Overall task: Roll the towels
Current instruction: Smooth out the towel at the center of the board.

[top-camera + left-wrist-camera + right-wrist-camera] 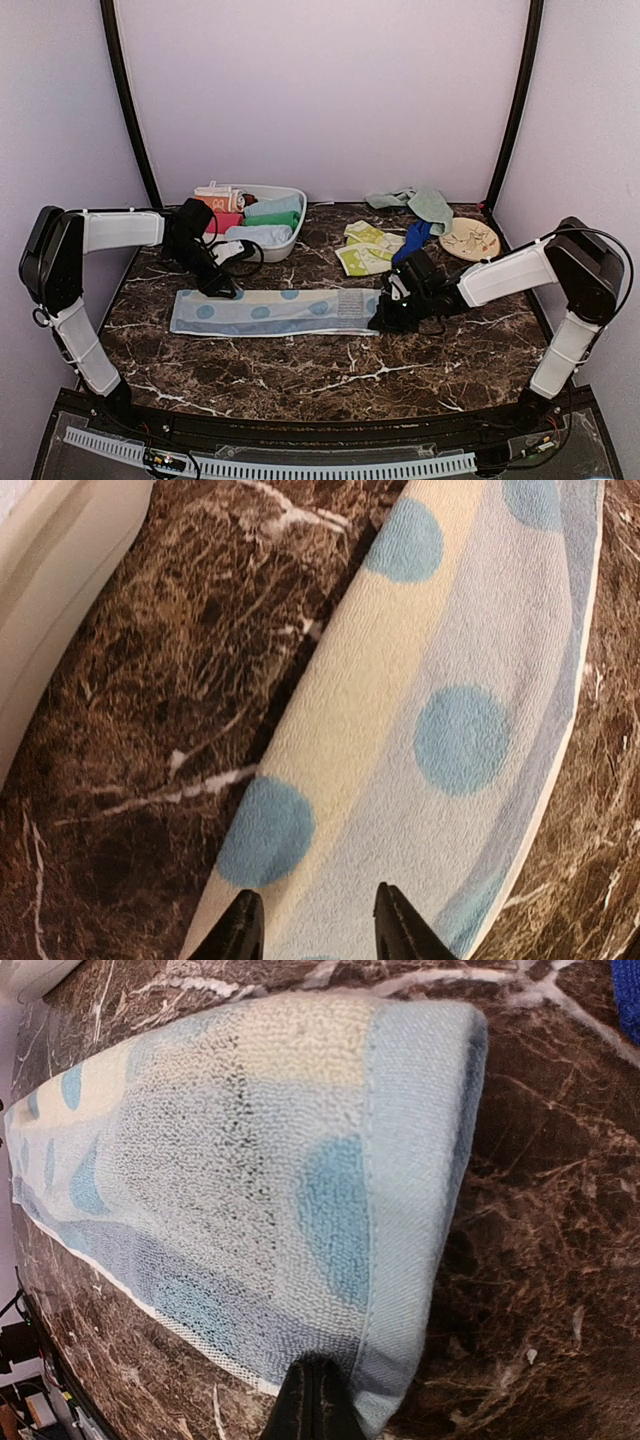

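We see the spotted towel [270, 310] [430, 730] [280, 1160] lying flat as a long folded strip across the middle of the dark marbled surface [300, 380], running left to right, pale blue and cream with round blue dots. The left claw [222, 290] [315, 925] stands at the strip's left end. In its wrist view the two black fingers are apart, with flat cloth showing in the gap between them. The right claw [383, 315] [315, 1400] sits at the strip's right end. Its fingers are pressed together into one dark tip that meets the stitched hem at a corner, and we cannot tell whether any cloth is pinched between them. That hemmed end looks slightly raised off the surface, with shadow beneath its edge. Behind the left end, the white tub [288, 243] [60, 580] stands at the back left and holds the rolled towels [272, 218], among them green, pale blue, pink and orange ones. Behind the right end, a yellow-green towel [365, 250] lies loosely spread, with a dark blue towel [412, 240] [625, 990] just beside it on its right. A mint towel [415, 203] lies crumpled near the back wall. The round beige disc [469, 239] rests at the back right, close to the dark blue towel and apart from the spotted strip.
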### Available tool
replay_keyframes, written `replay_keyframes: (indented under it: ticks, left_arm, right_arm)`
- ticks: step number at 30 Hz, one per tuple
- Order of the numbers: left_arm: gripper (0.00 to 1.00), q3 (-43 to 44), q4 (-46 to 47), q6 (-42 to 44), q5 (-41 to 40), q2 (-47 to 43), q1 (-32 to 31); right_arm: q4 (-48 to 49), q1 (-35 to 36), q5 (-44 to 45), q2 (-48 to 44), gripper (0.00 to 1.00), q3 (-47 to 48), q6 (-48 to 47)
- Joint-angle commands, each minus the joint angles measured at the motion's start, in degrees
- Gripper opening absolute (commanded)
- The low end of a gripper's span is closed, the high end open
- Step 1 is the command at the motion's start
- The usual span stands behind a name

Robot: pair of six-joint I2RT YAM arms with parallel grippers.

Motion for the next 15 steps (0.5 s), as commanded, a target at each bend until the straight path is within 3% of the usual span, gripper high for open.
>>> replay_keyframes:
  ticks: [1, 10, 15]
  left_arm:
    - [0.39, 0.9, 7.8, -3.4, -1.1, 0.2, -4.6]
    - [0.37, 0.9, 16.0, -3.8, -4.5, 7.3, -10.0]
    - [0.31, -1.0, 22.6, -3.6, -12.0, 9.0, -10.2]
  right_arm:
    - [1.3, 0.2, -0.1, 1.6, 0.0, -3.0, 1.9]
    - [-6.3, 0.5, 2.4, -1.6, 0.0, -5.8, 0.1]
    - [-9.8, 1.2, 3.4, -1.9, 0.0, -5.2, -1.5]
